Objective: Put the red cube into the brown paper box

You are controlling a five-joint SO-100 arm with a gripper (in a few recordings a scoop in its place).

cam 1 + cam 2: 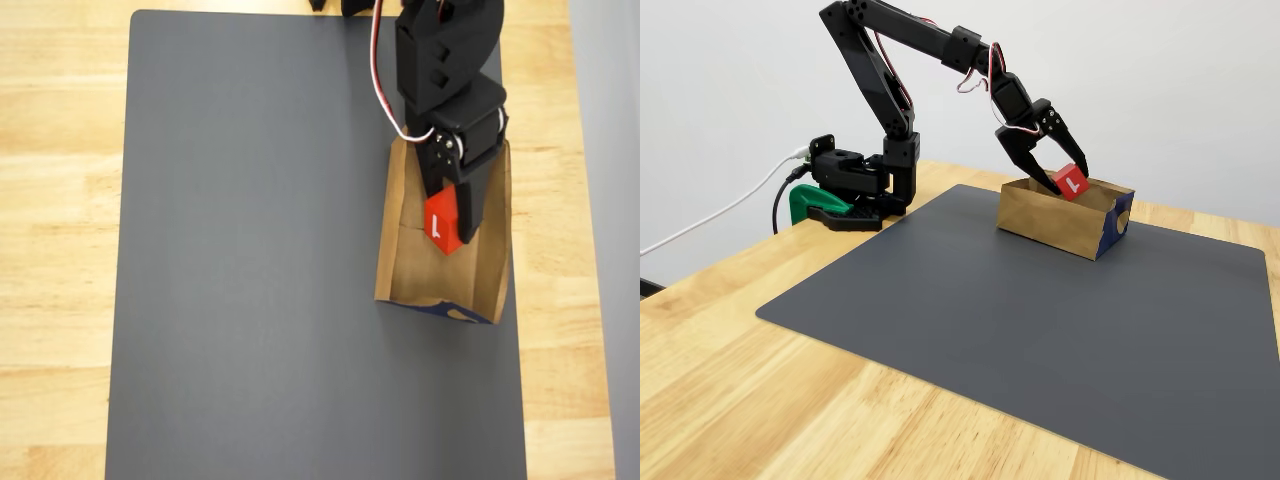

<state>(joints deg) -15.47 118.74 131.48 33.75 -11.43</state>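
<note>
Black plastic gripper clamped on the red cube – small glossy block w/ white "1" on a face, held above the brown paper box at rim level. Box: shallow kraft tray, creased floor, upright walls, dark blue printed end nearest cam in fixed view. Sits on matte grey mat, far right part, over pale wood table.

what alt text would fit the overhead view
A black robot arm's pincer holds a red cube over the open brown paper box, which sits at the right side of a dark grey mat on a wooden table.
</note>
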